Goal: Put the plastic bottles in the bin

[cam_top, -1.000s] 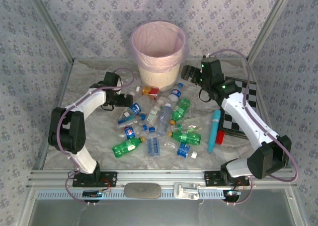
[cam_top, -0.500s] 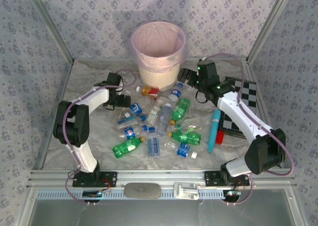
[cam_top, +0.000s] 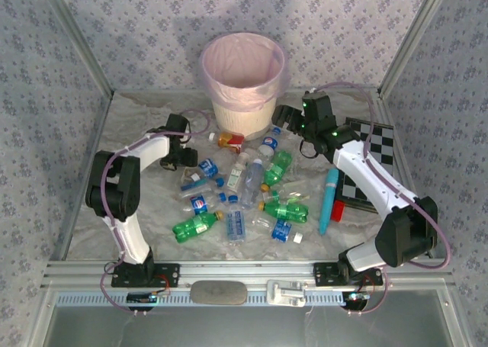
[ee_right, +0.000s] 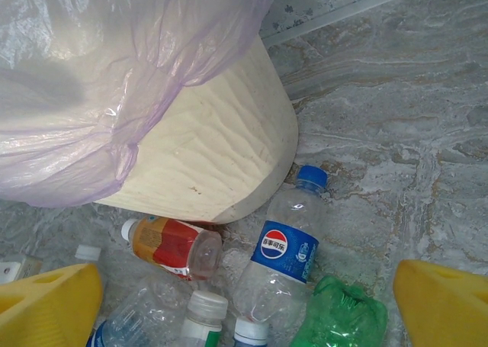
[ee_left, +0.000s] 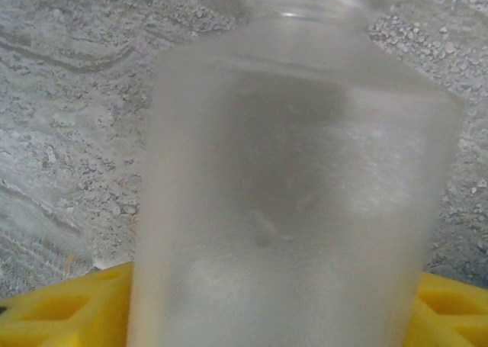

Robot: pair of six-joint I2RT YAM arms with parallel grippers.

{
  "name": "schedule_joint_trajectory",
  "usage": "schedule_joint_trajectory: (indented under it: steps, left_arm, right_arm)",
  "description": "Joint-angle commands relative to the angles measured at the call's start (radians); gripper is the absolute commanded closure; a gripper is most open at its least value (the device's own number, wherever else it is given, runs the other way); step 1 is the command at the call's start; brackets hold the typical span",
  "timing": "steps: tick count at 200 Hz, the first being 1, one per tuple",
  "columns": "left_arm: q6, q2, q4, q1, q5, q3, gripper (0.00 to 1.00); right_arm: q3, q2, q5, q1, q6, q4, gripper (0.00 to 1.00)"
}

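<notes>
The left jaws flank a clear bottle point(ee_left: 297, 194) that fills the gap between them (it hides their inner faces, so I cannot tell whether they pinch it). The right jaws are spread wide and hold nothing; ahead of them lie a blue-labelled bottle point(ee_right: 284, 248), a red-labelled bottle point(ee_right: 171, 244) and a green bottle point(ee_right: 339, 313), with the bin point(ee_right: 206, 164) just beyond.
</notes>
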Motion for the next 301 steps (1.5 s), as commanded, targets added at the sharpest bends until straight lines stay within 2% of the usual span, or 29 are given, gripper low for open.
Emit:
schedule_joint_trajectory:
  steps: [1,15,38,85,149,193,223,261,274,301]
  left_arm:
    - [0.007,0.006,0.002,0.004,-0.013,0.011,0.38]
    - [0.014,0.000,0.007,0.006,-0.022,0.010,0.45]
    - [0.030,-0.034,0.020,0.012,-0.054,0.004,0.51]
    - [0.041,-0.174,0.006,0.039,-0.075,0.051,0.54]
    - [-0.015,-0.385,0.021,0.004,0.042,0.205,0.56]
    - [-0.073,-0.447,0.115,-0.050,0.109,0.323,0.57]
    - [-0.132,-0.403,0.211,-0.068,0.183,0.431,0.59]
    - [-0.172,-0.256,0.280,-0.103,0.258,0.651,0.61]
    - [-0.196,-0.183,0.284,-0.108,0.283,0.739,0.62]
    - [-0.213,0.011,0.210,-0.121,0.323,1.031,0.64]
  right_arm:
    - [0.020,0.009,0.003,-0.007,0.006,-0.010,0.00]
    - [0.021,0.009,0.005,-0.008,0.006,-0.013,0.00]
    - [0.020,0.008,0.004,-0.010,0.007,-0.018,0.00]
    - [0.012,0.010,0.006,-0.012,0.008,-0.015,0.00]
    - [-0.023,0.007,0.006,-0.016,0.013,0.007,0.00]
    - [-0.036,0.007,-0.004,-0.024,0.014,0.010,0.00]
    - [-0.036,0.006,-0.016,-0.025,0.013,0.010,0.00]
    - [-0.053,-0.017,-0.016,-0.026,0.013,0.002,0.00]
    - [-0.064,-0.032,-0.014,-0.026,0.014,0.003,0.00]
    - [-0.111,-0.069,-0.002,-0.028,0.014,0.002,0.00]
